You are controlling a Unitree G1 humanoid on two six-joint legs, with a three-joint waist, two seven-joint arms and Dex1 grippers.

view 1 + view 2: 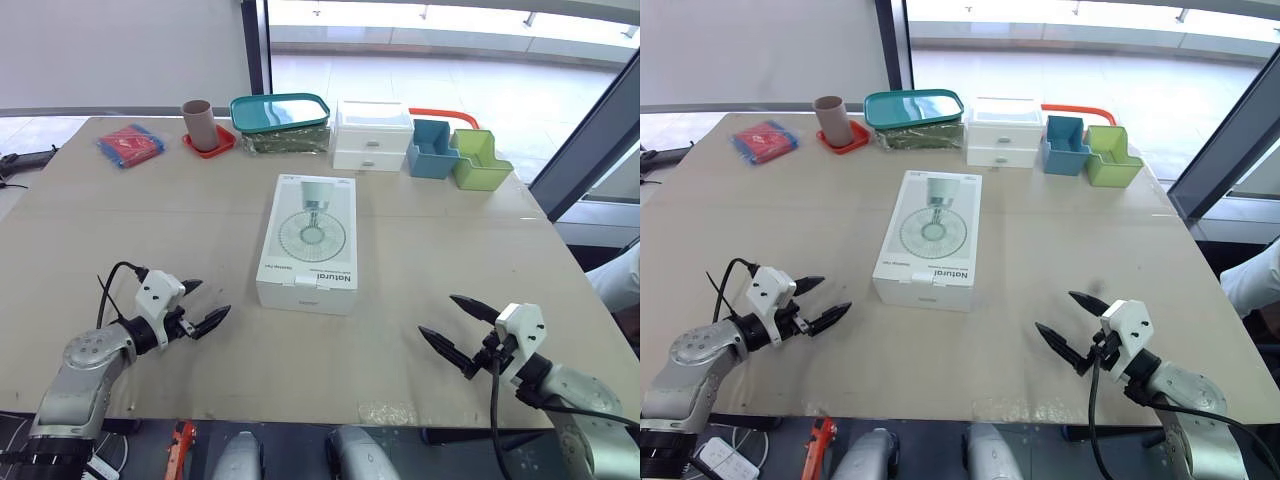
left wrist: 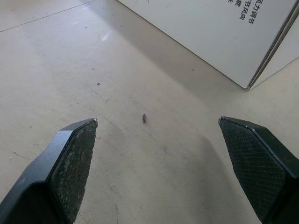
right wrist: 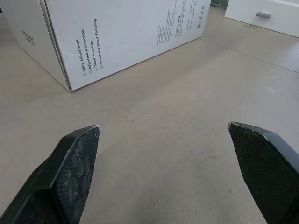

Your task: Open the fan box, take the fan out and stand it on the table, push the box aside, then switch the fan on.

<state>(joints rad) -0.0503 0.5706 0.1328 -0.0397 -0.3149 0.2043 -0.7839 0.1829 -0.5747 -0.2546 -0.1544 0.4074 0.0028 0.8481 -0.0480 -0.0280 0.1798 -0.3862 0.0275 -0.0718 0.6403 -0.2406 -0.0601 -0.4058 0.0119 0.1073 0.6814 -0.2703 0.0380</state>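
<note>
From the head camera, the closed fan box (image 1: 308, 243) lies flat in the middle of the counter (image 1: 150, 220), with its printed face up. The left fingers (image 1: 210, 321) hover to the left of the box, near its front corner, spread open and holding nothing. The right fingers (image 1: 472, 307) are to the right of the box and a little further from it, also wide open and empty. Behind the box stands a white drawer unit (image 1: 372, 134). In the left wrist view, the two fingers are far apart above the bare counter, and a corner of the box lies ahead of them without touching. In the right wrist view, the fingers are again wide apart, and the box side with printed text lies ahead, apart from them.
</note>
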